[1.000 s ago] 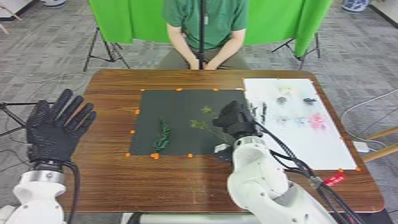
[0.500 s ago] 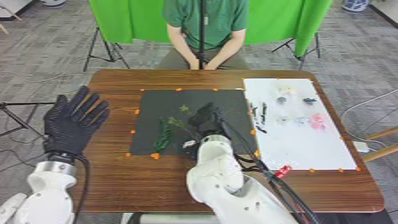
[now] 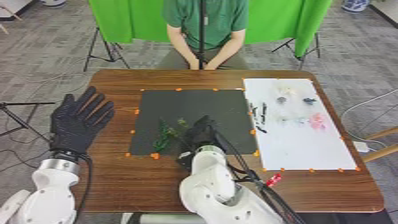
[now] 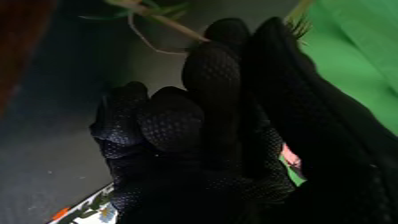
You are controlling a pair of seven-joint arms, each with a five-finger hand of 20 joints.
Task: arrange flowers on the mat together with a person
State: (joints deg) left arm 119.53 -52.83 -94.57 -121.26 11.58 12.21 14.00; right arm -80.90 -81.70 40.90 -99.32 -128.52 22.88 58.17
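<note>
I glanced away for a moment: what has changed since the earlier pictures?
The right hand moved left and back towards the robot, carrying the sprig in its grip. The left hand shifted slightly right. The dark green sprig on the mat stayed put.

Head view, near edge of mat (image 3: pixel 187 102): right hand (image 3: pixel 202 134) hides part of mat and stem of green sprig (image 3: pixel 182 122); sprig's leaves blend with darker foliage (image 3: pixel 163 135), leaving us unsure where each ends. Toward right edge of table (image 3: pixel 115 185), pink bloom (image 3: pixel 317 121) and slender dark pieces (image 3: pixel 258 117) too small for us to identify. Picture's edge cuts off both arms. Right wrist view: stem (image 4: pixel 169 22) runs out of our sight behind gloved fingertips (image 4: pixel 226 32); leaves (image 4: pixel 169 9) cropped.
</note>
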